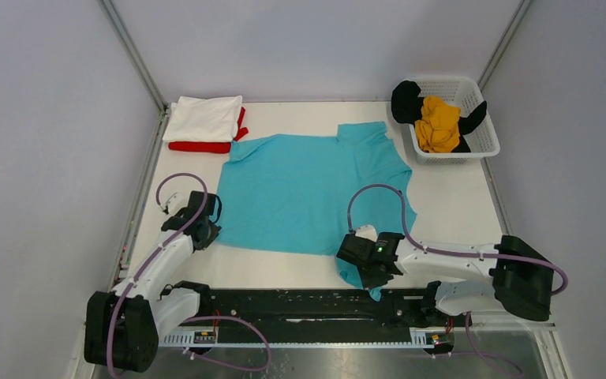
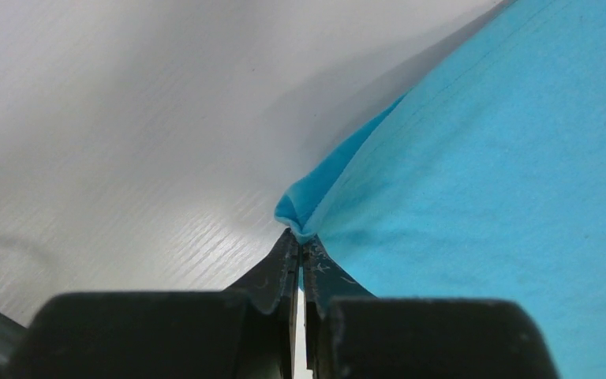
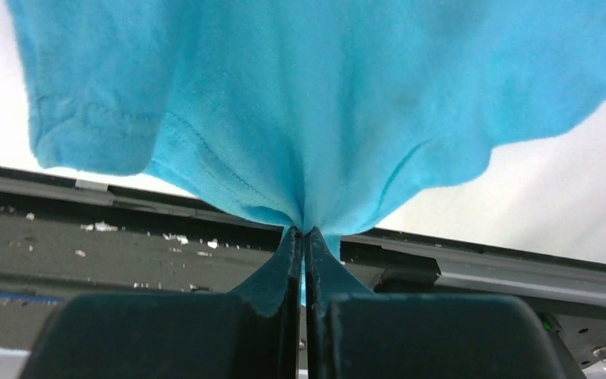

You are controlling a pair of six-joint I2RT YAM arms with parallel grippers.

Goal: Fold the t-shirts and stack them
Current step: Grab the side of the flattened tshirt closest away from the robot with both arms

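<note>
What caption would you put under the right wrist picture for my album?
Right gripper shut on a bunched edge of the turquoise t-shirt, black rail behind it.

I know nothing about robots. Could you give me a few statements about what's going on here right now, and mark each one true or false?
1. The left gripper and the right gripper are both shut on the turquoise t-shirt. True.
2. The white t-shirt lies under the red t-shirt. False: the white one lies folded on top of the red one.
3. The basket holds a mustard-yellow t-shirt and a black t-shirt. True.
4. The basket stands at the far left. False: it stands at the far right.
</note>
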